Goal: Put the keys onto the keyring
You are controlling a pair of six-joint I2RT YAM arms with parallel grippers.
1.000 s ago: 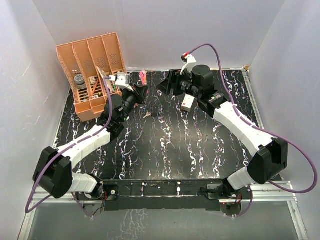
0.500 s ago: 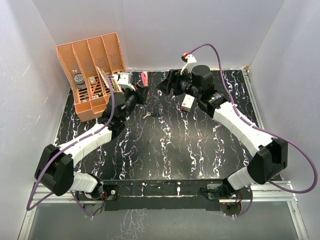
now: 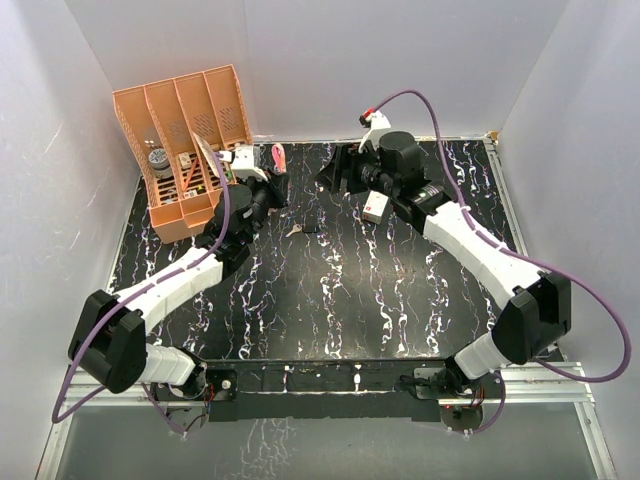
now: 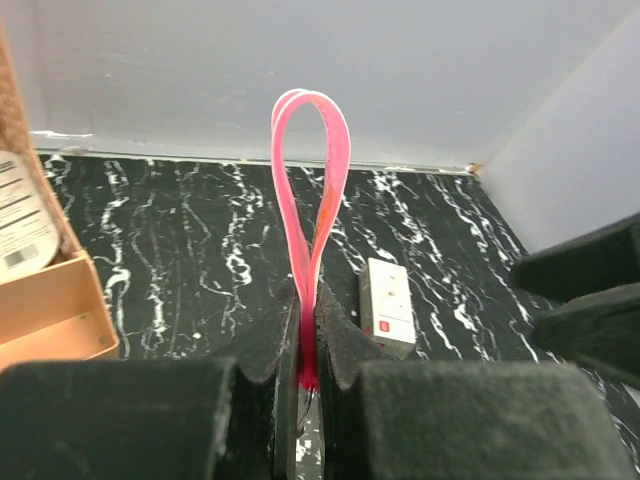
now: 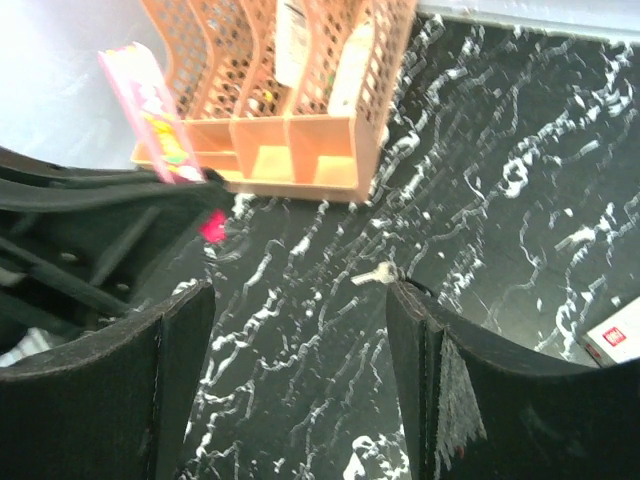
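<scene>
Keyring (image 4: 308,275): magenta-pink strap loop, upright, bottom end pinched in left gripper (image 4: 308,350), jaws tight on it, off table (image 3: 350,300). Key (image 5: 378,273): tiny, pale silvery, flat on table between arms. Right gripper (image 5: 300,380): jaws wide, empty.

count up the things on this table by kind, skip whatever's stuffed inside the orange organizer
pink strap keyring: 1
key: 1
white box: 1
orange organizer: 1
total: 4
</scene>
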